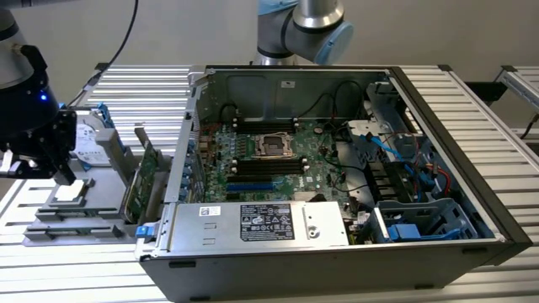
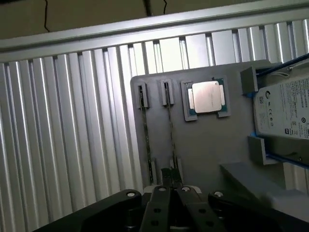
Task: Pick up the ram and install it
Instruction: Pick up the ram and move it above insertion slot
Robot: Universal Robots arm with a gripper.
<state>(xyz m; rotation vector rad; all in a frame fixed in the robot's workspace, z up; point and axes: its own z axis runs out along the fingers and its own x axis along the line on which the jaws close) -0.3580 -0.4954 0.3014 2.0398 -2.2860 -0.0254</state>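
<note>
My gripper (image 2: 170, 180) fingers (image 2: 158, 203) shut and empty above ram (image 2: 170, 130). Ram on edge in grey tray (image 2: 207, 150) slot, exterior view's left of computer case (image 1: 286, 85).

Field notes. We see the ram (image 2: 170, 130) edge-on in the grey holder (image 2: 207, 145), so its chips are out of sight. Its near end is hidden behind the fingertips of the gripper (image 2: 171, 180), but they do not pinch it. The hard drive (image 2: 285, 108) at the holder's edge is cut off by the frame, and its label print is too small to read. In the exterior view the arm (image 1: 303, 25) runs off the top edge. The power supply sticker (image 1: 267, 222) is illegible.
</note>
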